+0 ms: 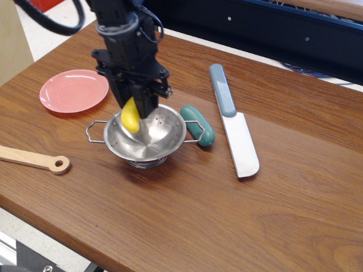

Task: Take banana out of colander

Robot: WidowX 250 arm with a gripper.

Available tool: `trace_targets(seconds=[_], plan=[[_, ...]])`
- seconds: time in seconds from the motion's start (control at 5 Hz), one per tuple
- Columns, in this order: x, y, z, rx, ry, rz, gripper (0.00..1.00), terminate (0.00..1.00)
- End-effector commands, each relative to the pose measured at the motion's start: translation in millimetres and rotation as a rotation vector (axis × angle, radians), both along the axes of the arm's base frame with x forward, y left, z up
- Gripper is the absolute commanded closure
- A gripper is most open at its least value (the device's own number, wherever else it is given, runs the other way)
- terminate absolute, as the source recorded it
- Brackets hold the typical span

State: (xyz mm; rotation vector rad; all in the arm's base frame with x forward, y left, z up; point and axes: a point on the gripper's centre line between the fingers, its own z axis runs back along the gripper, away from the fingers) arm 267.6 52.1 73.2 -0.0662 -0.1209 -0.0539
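Jaws pinched on the banana (130, 118): black gripper (135, 111) holds it near the upper end, so it hangs roughly upright with the lower tip free. Banana is above the back-left rim of the colander (145, 137), clear of the bowl's floor; can't tell if it brushes the rim. Banana is smooth, glossy yellow plastic, short and curved. Colander is shiny steel with drain holes, wire loop handles on both sides and a ring base, sitting upright on the wood-grain table (238, 215). Arm comes down near vertical from the top left, wrist pointing straight down, black cable looping off behind it. Just right of the colander, touching or nearly touching its right handle, lies a dark green oblong toy (199, 126). Further right is a knife (233, 127) with a grey-blue handle and flat pale blade. Left of the colander: pink plate (74, 90) toward the back, wooden spoon handle (35, 160) toward the front.
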Motion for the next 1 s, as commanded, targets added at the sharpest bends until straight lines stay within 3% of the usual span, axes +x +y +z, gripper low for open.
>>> trace_targets(seconds=[0.0,0.4,0.8], plan=[[2,51,22,0.077,-0.049,0.041,1.00,0.00],[-12,100,16,0.102,-0.058,0.035,1.00,0.00],[-21,139,-8,0.162,-0.038,0.055,1.00,0.00]])
